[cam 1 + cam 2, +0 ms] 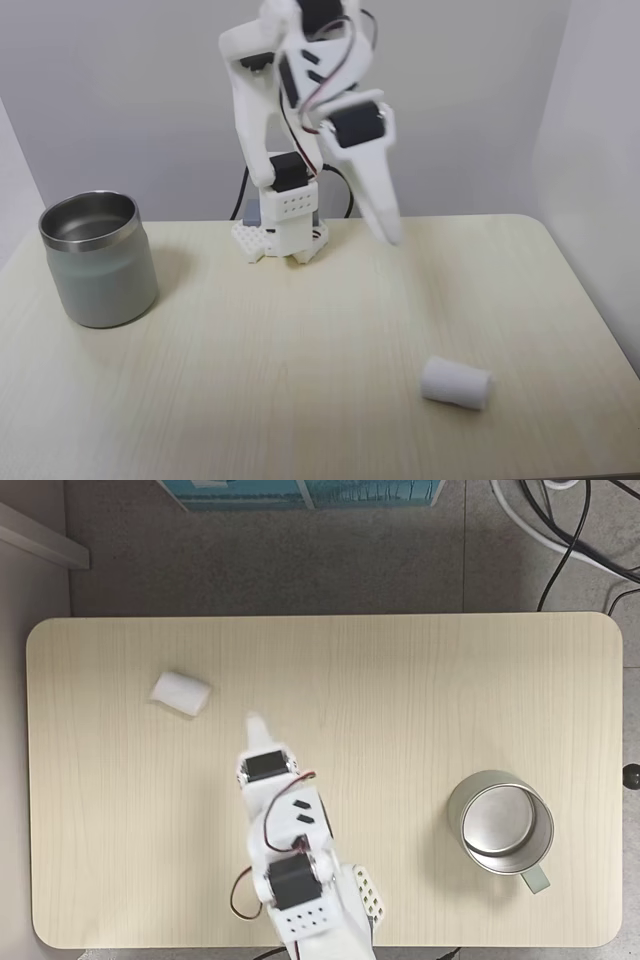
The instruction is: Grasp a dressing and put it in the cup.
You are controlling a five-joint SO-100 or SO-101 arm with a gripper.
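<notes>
In a fixed view from the front, the cup (99,260) stands upright at the far left of the table (300,380), well apart from the gripper (390,236), which hangs above the wood with its tip pointing down. Whether its jaws are spread or pressed together cannot be told. The dressing (456,383) lies on its side to the right of the tip and nearer the camera, touching nothing.

In a fixed view from above, the dressing (181,693) lies left of the gripper (256,723), and the cup (500,823) stands far right.
</notes>
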